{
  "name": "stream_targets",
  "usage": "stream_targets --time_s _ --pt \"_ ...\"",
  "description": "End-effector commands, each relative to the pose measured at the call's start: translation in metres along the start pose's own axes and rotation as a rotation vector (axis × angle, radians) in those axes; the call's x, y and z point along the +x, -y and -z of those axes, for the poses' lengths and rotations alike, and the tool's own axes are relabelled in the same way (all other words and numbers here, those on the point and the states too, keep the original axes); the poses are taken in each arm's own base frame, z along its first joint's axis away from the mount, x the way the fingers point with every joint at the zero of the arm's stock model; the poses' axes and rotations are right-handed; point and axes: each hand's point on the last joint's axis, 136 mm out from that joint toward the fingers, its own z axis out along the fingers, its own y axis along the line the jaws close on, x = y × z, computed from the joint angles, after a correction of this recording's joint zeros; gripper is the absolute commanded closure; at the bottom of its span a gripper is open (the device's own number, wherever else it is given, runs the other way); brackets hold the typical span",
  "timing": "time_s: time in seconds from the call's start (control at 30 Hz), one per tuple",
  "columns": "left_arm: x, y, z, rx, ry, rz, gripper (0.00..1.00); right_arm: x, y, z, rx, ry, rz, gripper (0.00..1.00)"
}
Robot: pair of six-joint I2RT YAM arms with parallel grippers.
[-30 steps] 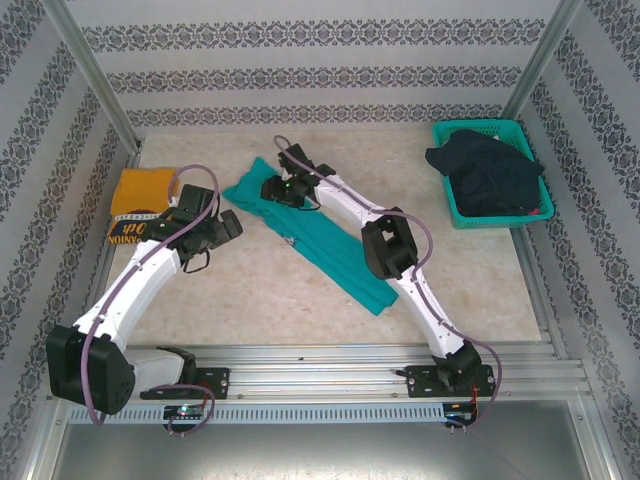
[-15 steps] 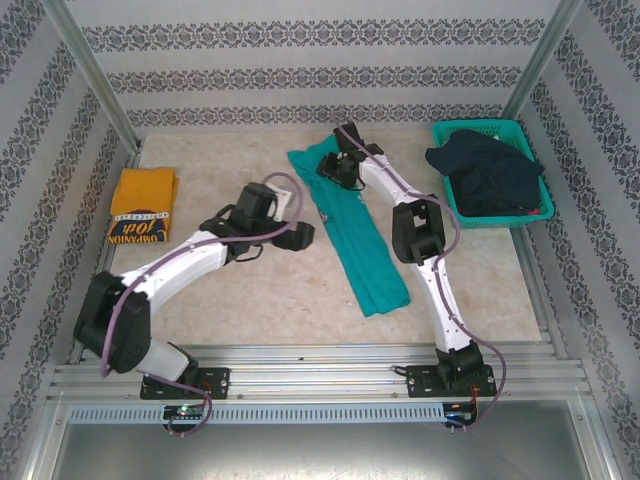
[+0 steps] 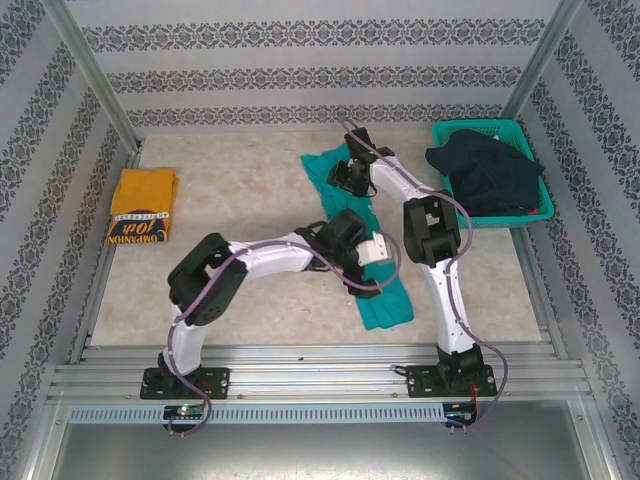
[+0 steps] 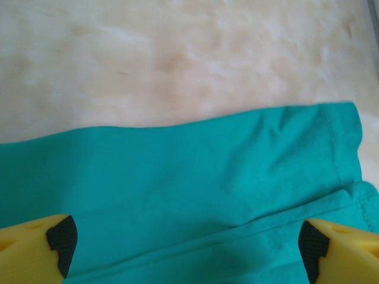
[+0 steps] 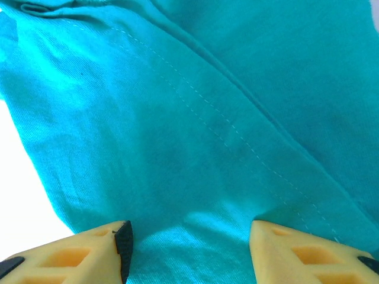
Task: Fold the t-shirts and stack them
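Only readable text: the dark band (image 3: 135, 232) on the yellow t-shirt (image 3: 143, 195), block caps that look like "COMPANION" with a script word I can't make out. That shirt lies folded on the table (image 3: 240, 170), well off to the left of both jaws. Left gripper (image 4: 186, 242): jaws wide apart, nothing clamped, hovering over the near end of the teal t-shirt (image 3: 385, 300), with a hem seam running between the fingertips (image 4: 62, 236). Right gripper (image 5: 189, 236): jaws about half apart, low over a bunch of the same teal t-shirt at its far end, stitched seam just ahead of the tips. The shirt runs as a long strip between the two grippers. Teal basket (image 3: 478, 124) holding a dark garment (image 3: 490, 170) sits just right of the right jaws.
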Motion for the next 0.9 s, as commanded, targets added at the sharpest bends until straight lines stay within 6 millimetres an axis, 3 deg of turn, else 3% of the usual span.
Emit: stream_targets --time_s 0.0,0.17,0.27,0.47,0.67,0.77,0.87 --pt "-0.002 0.019 -0.012 0.089 0.013 -0.124 0.05 0.005 0.008 0.009 0.003 -0.027 0.0 0.44" --pt "0.043 0.017 -0.03 0.073 -0.136 -0.116 0.04 0.007 0.015 0.009 0.013 -0.038 0.003 0.44" --pt "0.066 0.015 -0.026 0.053 -0.192 -0.101 0.03 0.007 0.017 0.011 0.018 -0.041 0.012 0.44" --pt "0.098 0.014 0.009 0.007 -0.219 -0.022 0.03 0.008 0.018 0.011 0.023 -0.045 0.032 0.44" --pt "0.126 0.025 0.047 0.007 -0.249 0.032 0.02 0.006 0.011 0.002 0.011 -0.048 0.032 0.44" --pt "0.134 0.028 0.062 0.008 -0.252 0.053 0.02 0.006 0.002 -0.002 0.001 -0.046 0.042 0.44" --pt "0.125 0.033 0.069 0.022 -0.212 0.048 0.02 0.005 -0.008 -0.004 -0.009 -0.043 0.059 0.44"
